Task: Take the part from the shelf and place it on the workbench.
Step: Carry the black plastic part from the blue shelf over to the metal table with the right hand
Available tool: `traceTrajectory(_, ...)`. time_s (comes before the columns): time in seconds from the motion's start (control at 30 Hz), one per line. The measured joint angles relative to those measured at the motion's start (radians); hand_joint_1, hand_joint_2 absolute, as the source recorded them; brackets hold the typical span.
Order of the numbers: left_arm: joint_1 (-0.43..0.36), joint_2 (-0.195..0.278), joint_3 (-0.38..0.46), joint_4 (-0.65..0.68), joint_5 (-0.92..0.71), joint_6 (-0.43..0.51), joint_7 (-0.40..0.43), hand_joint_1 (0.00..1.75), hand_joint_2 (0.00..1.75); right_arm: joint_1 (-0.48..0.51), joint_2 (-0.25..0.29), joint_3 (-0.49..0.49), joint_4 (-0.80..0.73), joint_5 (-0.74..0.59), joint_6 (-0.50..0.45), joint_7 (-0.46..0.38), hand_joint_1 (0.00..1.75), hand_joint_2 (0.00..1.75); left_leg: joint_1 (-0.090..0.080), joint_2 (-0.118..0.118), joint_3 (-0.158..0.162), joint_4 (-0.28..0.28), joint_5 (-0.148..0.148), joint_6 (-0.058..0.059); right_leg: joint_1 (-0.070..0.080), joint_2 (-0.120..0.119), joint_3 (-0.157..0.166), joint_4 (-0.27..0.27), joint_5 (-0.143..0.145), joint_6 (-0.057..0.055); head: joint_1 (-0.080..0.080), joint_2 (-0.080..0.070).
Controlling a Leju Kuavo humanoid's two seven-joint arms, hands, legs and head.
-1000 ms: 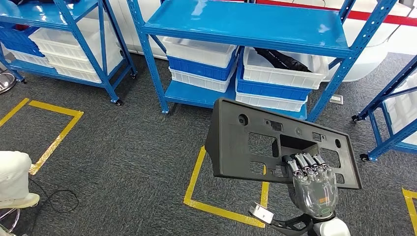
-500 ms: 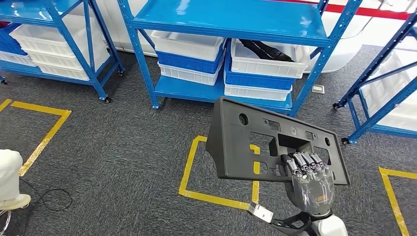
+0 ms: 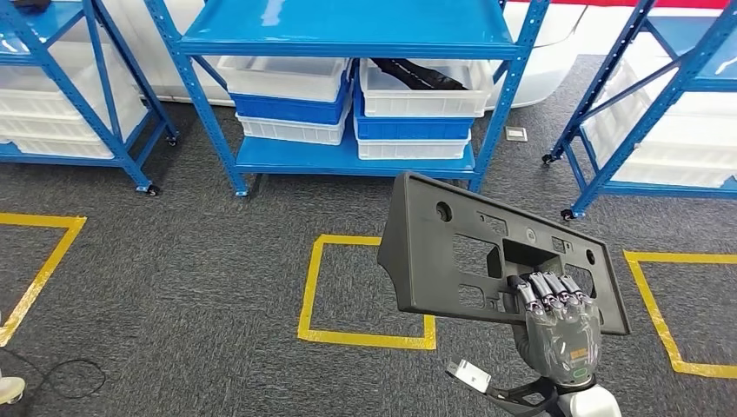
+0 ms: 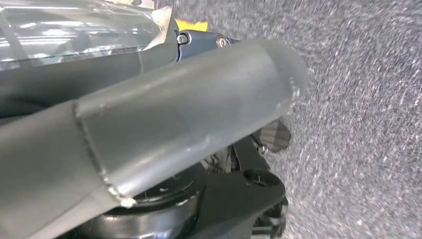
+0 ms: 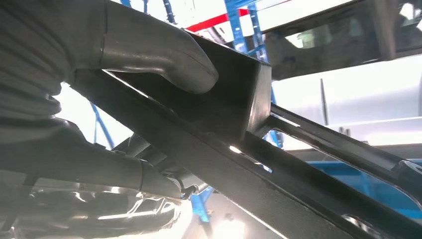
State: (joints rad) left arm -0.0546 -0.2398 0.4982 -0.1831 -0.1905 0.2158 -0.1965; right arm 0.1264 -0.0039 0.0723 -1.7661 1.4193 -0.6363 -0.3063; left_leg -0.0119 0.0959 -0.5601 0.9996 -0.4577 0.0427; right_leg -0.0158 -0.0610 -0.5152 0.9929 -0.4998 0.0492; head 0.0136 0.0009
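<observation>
One right hand grips dark panel above carpet; wrist view: thumb clamps cutout rim; left hand's state unclear.

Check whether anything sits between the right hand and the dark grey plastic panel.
Nothing does: the right hand already grips the dark grey plastic panel at its lower edge, fingers hooked into a cutout. No workbench is visible.

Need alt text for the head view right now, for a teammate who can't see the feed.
The robot's right hand holds a dark grey panel part with cutouts, above grey carpet marked with yellow tape squares. Behind stand blue shelving racks holding white and blue bins.
</observation>
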Motion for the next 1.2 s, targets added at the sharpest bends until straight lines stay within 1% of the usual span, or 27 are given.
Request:
traceTrajectory(0.03, -0.001, 0.001, 0.0, 0.0, -0.002, 0.016, -0.006, 0.0, 0.0, 0.002, 0.002, -0.002, 0.0, 0.001, 0.0, 0.001, 1.75, 1.75, 0.003, -0.001, -0.001, 0.004, -0.003, -0.007, -0.003, 0.012, -0.002, -0.002, 0.006, -0.011, 0.0, 0.0)
traceTrajectory(0.07, 0.0, 0.003, 0.0, 0.0, -0.008, 0.04, -0.019, 0.0, 0.0, 0.003, 0.004, -0.004, -0.001, 0.001, 0.0, 0.001, 1.75, 1.75, 0.008, -0.02, -0.016, 0.045, -0.033, -0.017, -0.007, 0.029, -0.007, -0.003, 0.015, -0.027, -0.002, 0.0)
traceTrajectory(0.13, 0.002, 0.009, 0.0, 0.0, -0.021, 0.09, -0.051, 0.0, 0.0, 0.004, 0.01, -0.006, 0.0, 0.002, 0.0, 0.0, 1.75, 1.75, 0.018, -0.07, -0.073, 0.186, -0.12, -0.036, -0.014, 0.06, -0.016, -0.004, 0.032, -0.048, -0.005, 0.0)
traceTrajectory(0.17, 0.004, 0.011, 0.0, 0.0, -0.026, 0.11, -0.067, 0.0, 0.0, 0.005, 0.013, -0.007, 0.0, 0.002, 0.0, -0.002, 1.75, 1.75, 0.021, -0.091, -0.101, 0.259, -0.157, -0.04, -0.014, 0.074, -0.023, -0.003, 0.037, -0.052, -0.006, 0.0)
traceTrajectory(0.2, 0.005, 0.013, 0.0, 0.0, -0.027, 0.123, -0.078, 0.0, 0.0, 0.006, 0.015, -0.008, 0.001, 0.002, 0.0, -0.004, 1.75, 1.75, 0.023, -0.094, -0.109, 0.284, -0.159, -0.041, -0.014, 0.086, -0.025, -0.003, 0.039, -0.051, -0.007, 0.0)
traceTrajectory(0.23, 0.005, 0.014, 0.0, 0.0, -0.027, 0.133, -0.085, 0.0, 0.0, 0.006, 0.016, -0.01, 0.002, 0.0, 0.0, -0.008, 1.75, 1.75, 0.025, -0.096, -0.096, 0.265, -0.138, -0.041, -0.014, 0.098, -0.026, -0.003, 0.041, -0.05, -0.007, 0.0)
traceTrajectory(0.27, 0.005, 0.016, 0.0, 0.0, -0.027, 0.138, -0.092, 0.0, 0.0, 0.006, 0.018, -0.012, 0.002, -0.004, 0.0, -0.012, 1.75, 1.75, 0.027, -0.102, -0.067, 0.211, -0.104, -0.04, -0.015, 0.11, -0.026, -0.002, 0.043, -0.047, -0.007, 0.0)
traceTrajectory(0.33, 0.005, 0.019, 0.0, 0.0, -0.025, 0.124, -0.095, 0.0, 0.0, 0.004, 0.021, -0.017, 0.002, -0.021, 0.0, -0.028, 1.75, 1.75, 0.033, -0.148, 0.0, 0.076, -0.044, -0.035, -0.013, 0.133, -0.028, -0.001, 0.046, -0.041, -0.006, 0.0)
traceTrajectory(0.4, 0.004, 0.022, 0.0, 0.0, -0.023, 0.091, -0.09, 0.0, 0.0, -0.001, 0.025, -0.021, 0.004, -0.047, 0.0, -0.055, 1.75, 1.75, 0.034, -0.182, 0.027, 0.012, -0.029, -0.032, -0.01, 0.152, -0.04, 0.001, 0.052, -0.028, -0.006, 0.0)
traceTrajectory(0.43, 0.003, 0.022, -0.001, 0.0, -0.023, 0.079, -0.086, 0.0, 0.0, -0.003, 0.027, -0.024, 0.007, -0.059, 0.0, -0.069, 1.75, 1.75, 0.031, -0.18, 0.027, 0.007, -0.03, -0.028, -0.01, 0.163, -0.048, 0.0, 0.057, -0.02, -0.006, 0.0)
traceTrajectory(0.47, 0.002, 0.021, -0.001, 0.0, -0.023, 0.072, -0.085, 0.0, 0.0, -0.004, 0.03, -0.026, 0.009, -0.069, 0.0, -0.081, 1.75, 1.75, 0.029, -0.166, 0.025, 0.005, -0.027, -0.022, -0.011, 0.171, -0.056, -0.001, 0.061, -0.011, -0.006, 0.0)
traceTrajectory(0.5, 0.001, 0.019, -0.001, 0.0, -0.023, 0.067, -0.084, 0.0, 0.0, -0.005, 0.032, -0.03, 0.012, -0.077, 0.0, -0.089, 1.75, 1.75, 0.027, -0.154, 0.024, 0.0, -0.021, -0.013, -0.012, 0.164, -0.065, 0.005, 0.06, -0.006, -0.006, 0.0)
traceTrajectory(0.53, 0.001, 0.018, -0.001, 0.0, -0.022, 0.063, -0.084, 0.0, 0.0, -0.006, 0.035, -0.032, 0.016, -0.083, 0.0, -0.095, 1.75, 1.75, 0.027, -0.14, 0.022, -0.005, -0.016, -0.004, -0.011, 0.144, -0.078, 0.025, 0.048, -0.005, -0.004, 0.0)
traceTrajectory(0.6, 0.002, 0.016, 0.0, 0.0, -0.02, 0.055, -0.083, 0.0, 0.0, -0.011, 0.038, -0.035, 0.023, -0.096, 0.0, -0.103, 1.75, 1.75, 0.025, -0.109, 0.018, -0.011, -0.009, 0.008, -0.011, 0.092, -0.128, 0.127, -0.008, -0.011, 0.0, 0.0)
traceTrajectory(0.67, 0.003, 0.017, 0.0, 0.0, -0.019, 0.048, -0.083, 0.0, 0.0, -0.014, 0.04, -0.037, 0.034, -0.106, 0.0, -0.108, 1.75, 1.75, 0.02, -0.079, 0.011, -0.01, -0.006, 0.013, -0.011, 0.074, -0.182, 0.255, -0.066, -0.011, 0.002, 0.0)
traceTrajectory(0.7, 0.003, 0.017, 0.0, 0.0, -0.019, 0.046, -0.083, 0.0, 0.0, -0.013, 0.04, -0.039, 0.039, -0.11, 0.0, -0.109, 1.75, 1.75, 0.018, -0.065, 0.008, -0.01, -0.005, 0.014, -0.01, 0.072, -0.19, 0.286, -0.077, -0.007, 0.002, 0.0)
traceTrajectory(0.73, 0.003, 0.017, 0.0, 0.0, -0.019, 0.046, -0.083, 0.0, 0.0, -0.013, 0.041, -0.04, 0.044, -0.114, 0.0, -0.109, 1.75, 1.75, 0.016, -0.051, 0.007, -0.01, -0.004, 0.014, -0.01, 0.07, -0.175, 0.274, -0.071, -0.001, 0.003, 0.0)
traceTrajectory(0.77, 0.002, 0.016, 0.0, 0.0, -0.019, 0.049, -0.083, 0.0, 0.0, -0.013, 0.041, -0.041, 0.049, -0.117, 0.0, -0.109, 1.75, 1.75, 0.015, -0.038, 0.007, -0.01, -0.004, 0.013, -0.01, 0.063, -0.139, 0.222, -0.053, 0.006, 0.002, 0.0)
traceTrajectory(0.83, 0.002, 0.016, 0.0, 0.0, -0.022, 0.067, -0.083, 0.0, 0.0, -0.013, 0.042, -0.042, 0.055, -0.12, 0.0, -0.109, 1.75, 1.75, 0.009, -0.015, 0.009, -0.008, -0.004, 0.01, -0.003, 0.027, -0.047, 0.073, -0.01, 0.01, 0.002, 0.0)
traceTrajectory(0.87, 0.001, 0.016, 0.0, 0.0, -0.024, 0.084, -0.084, 0.0, 0.0, -0.013, 0.043, -0.042, 0.057, -0.119, 0.0, -0.107, 1.75, 1.75, 0.006, -0.005, 0.01, -0.007, -0.004, 0.007, 0.001, 0.012, -0.018, 0.021, 0.006, 0.004, 0.002, 0.0)
traceTrajectory(0.9, 0.0, 0.016, 0.0, 0.0, -0.025, 0.107, -0.087, 0.0, 0.0, -0.011, 0.044, -0.042, 0.058, -0.116, 0.0, -0.104, 1.75, 1.75, 0.004, 0.004, 0.011, -0.006, -0.004, 0.003, 0.006, 0.003, -0.007, -0.004, 0.014, -0.003, 0.001, 0.0)
traceTrajectory(0.97, -0.001, 0.016, 0.0, 0.0, -0.028, 0.155, -0.095, 0.0, 0.0, -0.005, 0.045, -0.043, 0.059, -0.117, 0.0, -0.099, 1.75, 1.75, 0.003, 0.02, 0.013, -0.006, -0.003, -0.006, 0.008, 0.018, -0.014, -0.009, 0.022, -0.019, 0.0, 0.0)
traceTrajectory(1.0, -0.002, 0.017, 0.0, 0.0, -0.027, 0.17, -0.1, 0.0, 0.0, -0.003, 0.045, -0.044, 0.06, -0.119, 0.0, -0.099, 1.75, 1.75, 0.006, 0.015, 0.012, -0.002, -0.007, -0.013, 0.004, 0.027, -0.014, -0.011, 0.025, -0.025, 0.0, 0.0)
traceTrajectory(1.07, -0.002, 0.02, 0.001, 0.0, -0.021, 0.174, -0.11, 0.0, 0.0, -0.002, 0.046, -0.045, 0.061, -0.123, 0.0, -0.099, 1.75, 1.75, 0.012, -0.028, -0.006, 0.046, -0.048, -0.025, -0.009, 0.045, -0.012, -0.015, 0.035, -0.041, -0.002, 0.0)
traceTrajectory(1.13, 0.001, 0.023, 0.005, 0.0, -0.012, 0.161, -0.119, 0.0, 0.0, -0.004, 0.048, -0.045, 0.064, -0.126, 0.0, -0.1, 1.75, 1.75, 0.017, -0.079, -0.055, 0.168, -0.121, -0.033, -0.012, 0.063, -0.017, -0.015, 0.042, -0.052, -0.004, 0.0)
traceTrajectory(1.17, 0.002, 0.023, 0.008, 0.0, -0.008, 0.151, -0.124, 0.0, 0.0, -0.004, 0.049, -0.045, 0.066, -0.128, 0.0, -0.101, 1.75, 1.75, 0.018, -0.09, -0.081, 0.23, -0.15, -0.036, -0.011, 0.073, -0.021, -0.014, 0.043, -0.053, -0.005, 0.0)
traceTrajectory(1.2, 0.004, 0.024, 0.01, 0.0, -0.004, 0.141, -0.129, 0.0, 0.0, -0.004, 0.049, -0.045, 0.069, -0.13, 0.0, -0.102, 1.75, 1.75, 0.019, -0.094, -0.096, 0.269, -0.16, -0.038, -0.011, 0.085, -0.023, -0.013, 0.045, -0.053, -0.005, 0.0)
